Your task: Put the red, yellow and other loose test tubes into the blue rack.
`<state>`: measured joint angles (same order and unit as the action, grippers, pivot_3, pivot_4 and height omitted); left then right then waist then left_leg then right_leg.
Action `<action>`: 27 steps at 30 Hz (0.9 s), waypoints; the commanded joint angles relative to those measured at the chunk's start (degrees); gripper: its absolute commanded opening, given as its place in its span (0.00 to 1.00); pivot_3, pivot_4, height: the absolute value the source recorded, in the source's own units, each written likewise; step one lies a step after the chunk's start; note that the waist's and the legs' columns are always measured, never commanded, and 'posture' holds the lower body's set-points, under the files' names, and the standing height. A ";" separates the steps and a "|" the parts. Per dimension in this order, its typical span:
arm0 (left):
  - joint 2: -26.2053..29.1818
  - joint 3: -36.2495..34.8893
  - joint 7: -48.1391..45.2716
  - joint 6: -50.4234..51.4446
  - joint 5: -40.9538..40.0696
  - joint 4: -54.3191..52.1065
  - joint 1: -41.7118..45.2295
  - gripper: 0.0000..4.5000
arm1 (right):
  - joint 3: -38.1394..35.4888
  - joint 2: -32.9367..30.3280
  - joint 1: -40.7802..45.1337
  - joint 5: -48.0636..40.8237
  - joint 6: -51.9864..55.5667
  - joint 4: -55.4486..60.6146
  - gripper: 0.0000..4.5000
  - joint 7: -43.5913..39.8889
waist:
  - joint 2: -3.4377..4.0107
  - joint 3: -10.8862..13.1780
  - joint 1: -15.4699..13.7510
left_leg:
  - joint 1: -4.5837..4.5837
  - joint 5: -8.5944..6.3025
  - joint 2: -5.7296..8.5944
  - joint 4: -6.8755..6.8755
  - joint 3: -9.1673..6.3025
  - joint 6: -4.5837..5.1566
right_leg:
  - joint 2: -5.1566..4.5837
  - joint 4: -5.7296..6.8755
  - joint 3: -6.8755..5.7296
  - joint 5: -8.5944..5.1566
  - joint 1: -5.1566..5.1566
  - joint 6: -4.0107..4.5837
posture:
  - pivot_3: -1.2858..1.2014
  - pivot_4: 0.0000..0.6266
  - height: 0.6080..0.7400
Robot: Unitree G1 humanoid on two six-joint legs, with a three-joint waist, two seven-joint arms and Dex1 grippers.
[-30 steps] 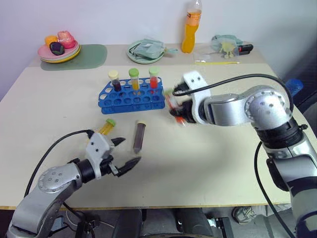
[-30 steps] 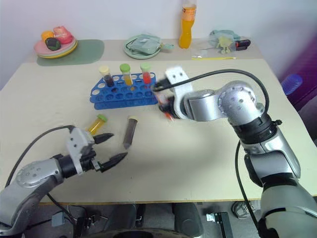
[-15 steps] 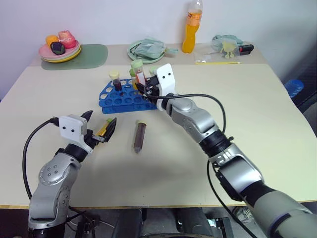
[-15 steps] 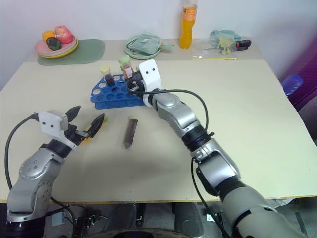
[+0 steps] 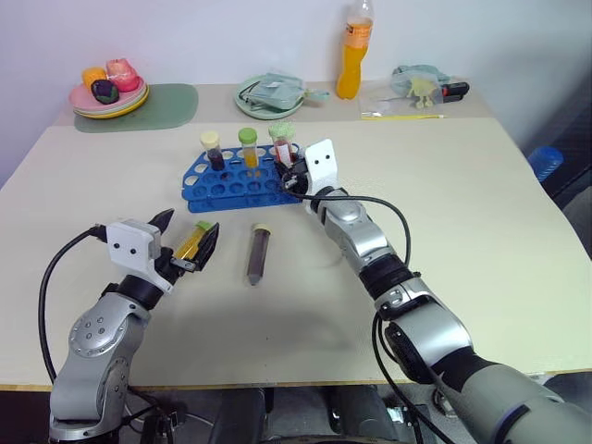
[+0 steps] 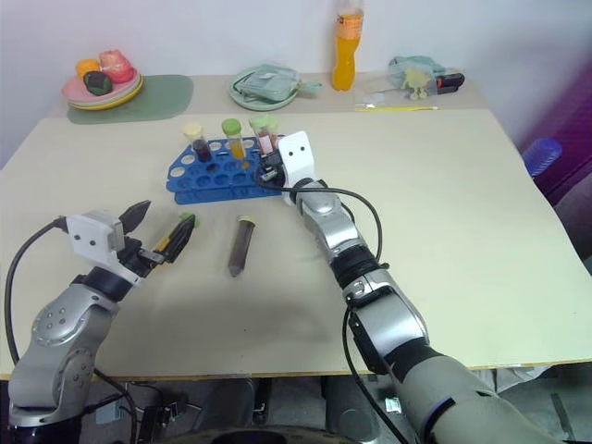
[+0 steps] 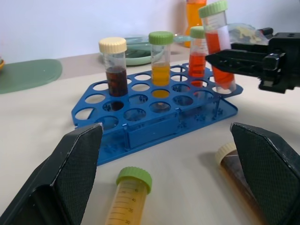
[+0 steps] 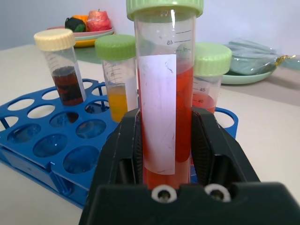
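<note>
**Red tube held upright at the rack's end; two tubes lie loose on the table**

Head views: The blue rack (image 5: 242,185) stands on the beige table (image 5: 462,213), with three capped tubes upright in its far row: a dark brown one with a cream cap (image 5: 214,148), a yellow one with a green cap (image 5: 248,148) and a red one with a green cap (image 7: 198,51). The right gripper (image 5: 292,176) reaches to the rack's right end, clenched on the red-orange tube (image 5: 282,146), which stands upright just beside the row. Nearer the robot, the loose yellow tube (image 5: 193,240) lies on the table between the black fingers of the left gripper (image 5: 185,239), which are spread wide and not touching it. The loose dark brown tube (image 5: 256,252) lies just right of it, cream cap toward the rack.

Left wrist view: Both fingers (image 7: 70,173) stand far apart, released, with the yellow tube's green cap low between them. The brown tube's cap shows beside the other finger. Beyond, the right gripper grasps the red-orange tube over the rack's end.

Right wrist view: The fingers (image 8: 206,140) clamp the red-orange tube on either side of its white label (image 8: 158,110). The rack's empty holes lie behind and below it.
</note>
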<state>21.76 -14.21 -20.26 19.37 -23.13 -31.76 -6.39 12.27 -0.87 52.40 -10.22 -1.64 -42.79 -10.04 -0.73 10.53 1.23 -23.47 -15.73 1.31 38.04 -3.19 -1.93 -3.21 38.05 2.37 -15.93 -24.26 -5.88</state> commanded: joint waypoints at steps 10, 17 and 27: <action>0.35 0.35 -0.24 0.13 -0.45 -2.71 0.29 1.00 | -5.72 3.75 4.47 4.82 -9.34 -9.78 0.27 -0.78 | 0.00 0.00 0.14 | 0.01 0.02 0.01 0.00 -0.01 -0.04 | 0.01 0.02 0.00 0.00 0.00 0.00 | 0.52 0.24 0.92; 0.54 0.13 -0.19 0.25 -0.45 -2.98 0.23 1.00 | -7.25 4.60 3.42 6.56 -14.88 -12.81 0.27 -1.07 | 0.00 0.00 0.63 | 0.03 0.05 0.00 0.00 -0.03 -0.08 | 0.01 0.06 0.00 0.01 0.01 0.01 | 0.52 0.24 0.92; 0.81 0.22 -0.34 0.33 -0.50 -2.95 0.61 1.00 | -9.12 6.17 1.61 7.55 -21.23 -15.62 0.27 -2.11 | 0.00 0.00 1.18 | 0.02 0.05 0.01 -0.01 -0.05 -0.08 | 0.01 0.05 0.00 0.01 0.01 0.01 | 0.52 0.24 0.92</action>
<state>22.12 -13.75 -20.55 19.81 -23.16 -32.29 -6.19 3.90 4.72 54.10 -3.03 -21.06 -58.28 -12.29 -0.73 10.53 2.41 -23.44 -15.68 1.32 38.02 -3.23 -2.01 -3.21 38.11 2.37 -15.93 -24.25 -5.87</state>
